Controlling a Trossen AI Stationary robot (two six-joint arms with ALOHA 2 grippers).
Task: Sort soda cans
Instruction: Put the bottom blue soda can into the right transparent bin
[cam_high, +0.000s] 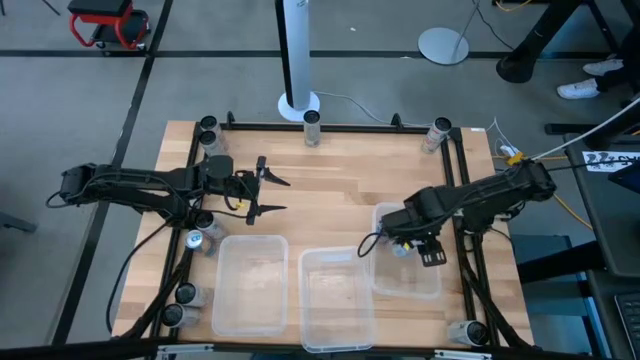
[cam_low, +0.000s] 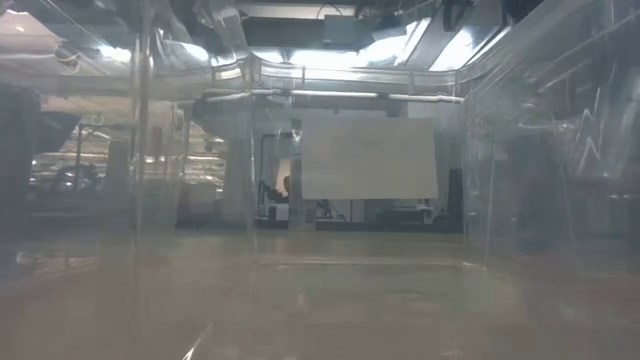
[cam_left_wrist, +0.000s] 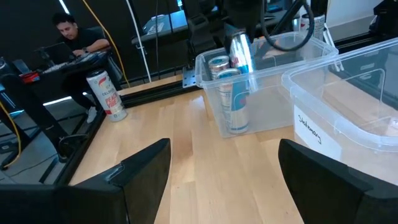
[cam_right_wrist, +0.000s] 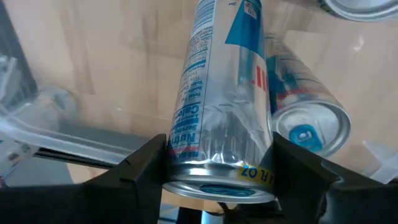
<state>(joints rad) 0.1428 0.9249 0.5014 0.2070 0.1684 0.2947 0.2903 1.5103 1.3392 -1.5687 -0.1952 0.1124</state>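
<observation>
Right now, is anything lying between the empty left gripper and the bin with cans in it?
No. In the left wrist view, only bare wooden table lies between the left gripper and that bin.

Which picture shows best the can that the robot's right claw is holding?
The right wrist view: the held can fills it, squeezed in the right claw. The left wrist view shows it smaller, above the bin. The high view mostly hides it; the low view misses it.

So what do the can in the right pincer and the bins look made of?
The can in the right pincer looks like thin printed metal: silvery sheen, creased wall. The bins look like clear, glossy plastic; the wooden table shows through them.
</observation>
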